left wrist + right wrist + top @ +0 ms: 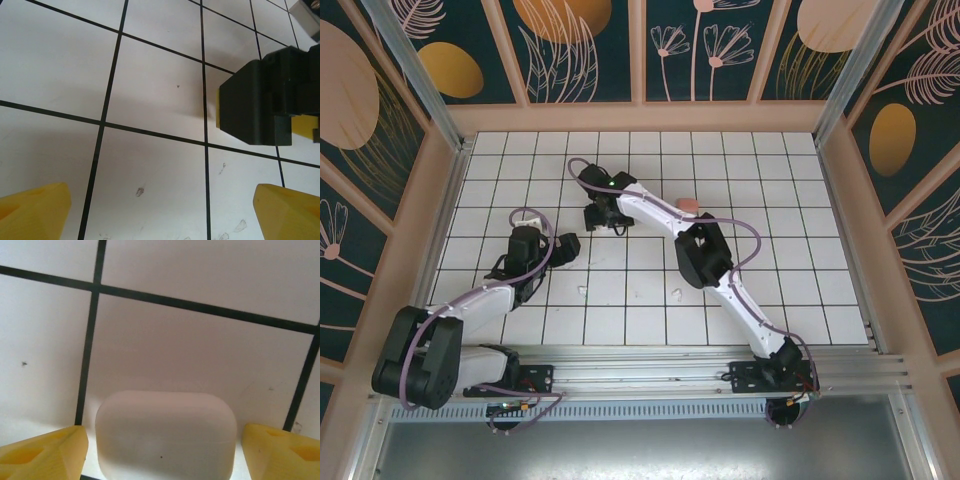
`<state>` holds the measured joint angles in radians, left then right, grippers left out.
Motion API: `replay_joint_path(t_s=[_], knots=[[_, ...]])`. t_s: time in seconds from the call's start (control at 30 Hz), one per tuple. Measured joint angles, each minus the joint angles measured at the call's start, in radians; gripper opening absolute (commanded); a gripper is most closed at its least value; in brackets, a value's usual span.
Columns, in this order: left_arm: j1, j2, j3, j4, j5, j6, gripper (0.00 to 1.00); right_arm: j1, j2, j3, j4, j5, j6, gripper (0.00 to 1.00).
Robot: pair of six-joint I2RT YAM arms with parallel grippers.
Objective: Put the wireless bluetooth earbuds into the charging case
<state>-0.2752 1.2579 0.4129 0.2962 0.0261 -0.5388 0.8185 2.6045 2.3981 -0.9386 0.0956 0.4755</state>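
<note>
A white earbud and a second white earbud are seen lying loose on the tiled worktop, nearest the arm bases. They are well apart from each other.

Just beyond, the left end effector is held low over bare tiles. Its yellow fingertips are spread wide with nothing between them. The black body of the right end effector is caught just beside it in the left wrist view.

Farther in, the right end effector's fingers are spread either side of a white charging case. The case is lying flat, smooth rounded face up, and a thin gap is left at each side.

Past the right arm, a salmon-pink object is partly hidden; what it is cannot be told. The worktop is enclosed by flower-painted panels.
</note>
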Motion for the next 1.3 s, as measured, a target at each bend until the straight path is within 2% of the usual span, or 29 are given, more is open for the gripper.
replay_joint_path(t_s=[0.37, 0.6, 0.9, 1.1, 1.3], knots=[[0.000, 0.006, 0.006, 0.008, 0.032, 0.023, 0.91, -0.001, -0.015, -0.035, 0.016, 0.017, -0.008, 0.62], [0.001, -0.028, 0.004, 0.085, 0.140, 0.043, 0.88, -0.017, -0.144, -0.244, 0.136, -0.034, 0.026, 0.59], [-0.021, -0.075, -0.112, 0.466, 0.366, 0.010, 0.80, -0.069, -0.478, -0.464, 0.264, -0.097, 0.093, 0.58], [-0.137, -0.051, -0.083, 0.689, 0.411, 0.017, 0.81, -0.077, -0.689, -0.581, 0.357, -0.142, 0.137, 0.58], [-0.160, 0.092, -0.028, 0.979, 0.436, -0.033, 0.77, -0.079, -0.827, -0.713, 0.407, -0.176, 0.175, 0.58]])
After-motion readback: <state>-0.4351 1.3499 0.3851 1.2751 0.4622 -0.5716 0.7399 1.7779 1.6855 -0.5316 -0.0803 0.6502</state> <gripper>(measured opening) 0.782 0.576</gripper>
